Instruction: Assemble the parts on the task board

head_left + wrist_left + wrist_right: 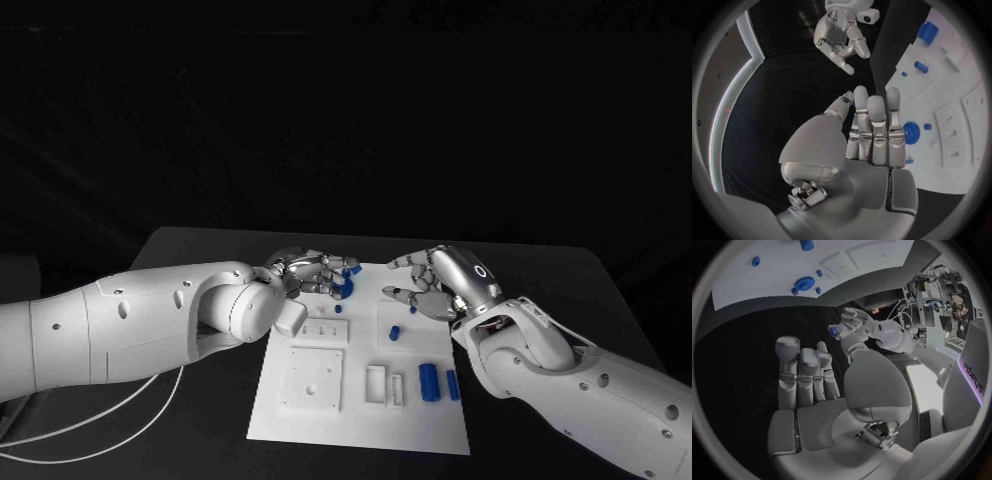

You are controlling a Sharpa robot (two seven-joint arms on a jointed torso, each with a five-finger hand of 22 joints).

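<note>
**Centre frame: white board, blue parts, both hands at its far end**

Centre of the head view, the white task board (pixel 361 400) carries small blue parts (pixel 428 381). Left hand (pixel 306 270) pinches a blue piece (pixel 346 278) at upper centre. Right hand (pixel 433 285) hovers beside it, fingers spread, holding nothing.

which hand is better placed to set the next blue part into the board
Probably the left. In the right wrist view the left hand seems to hold a small blue part at its fingertips, above the task board's far edge. The right hand hovers nearby with fingers apart, holding nothing.
</note>
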